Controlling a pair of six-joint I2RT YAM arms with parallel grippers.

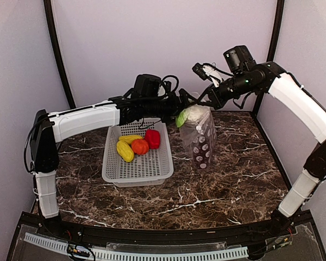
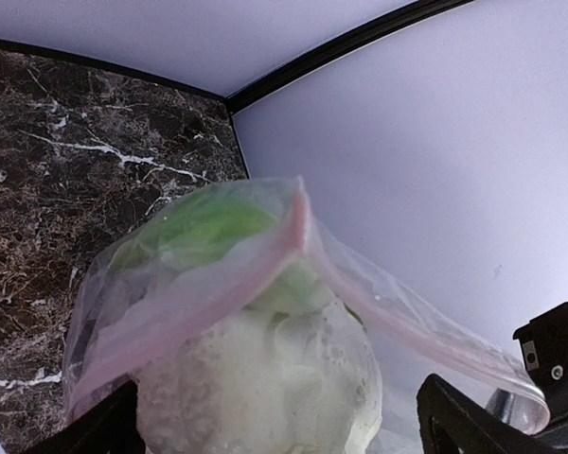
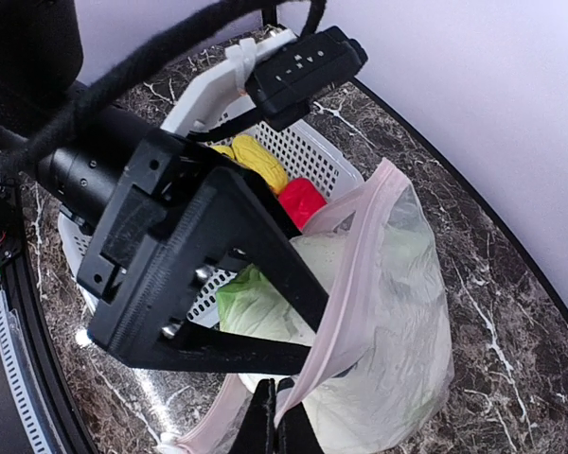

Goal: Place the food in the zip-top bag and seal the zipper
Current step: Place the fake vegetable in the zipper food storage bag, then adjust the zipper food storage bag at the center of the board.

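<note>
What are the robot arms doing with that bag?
They are packing toy food into a clear zip-top bag. The right gripper is pinched shut on the bag's pink zipper edge, holding it up. The left gripper is open on either side of a pale cabbage at the bag's mouth. Pale round spots are printed on the bag. Yellow pieces, an orange one and a red one lie in the white basket.

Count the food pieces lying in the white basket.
4, near the basket's far end: a yellow piece on the left, a second yellow piece behind it, an orange piece in the middle, a red piece on the right. The arm above may hide more.
</note>
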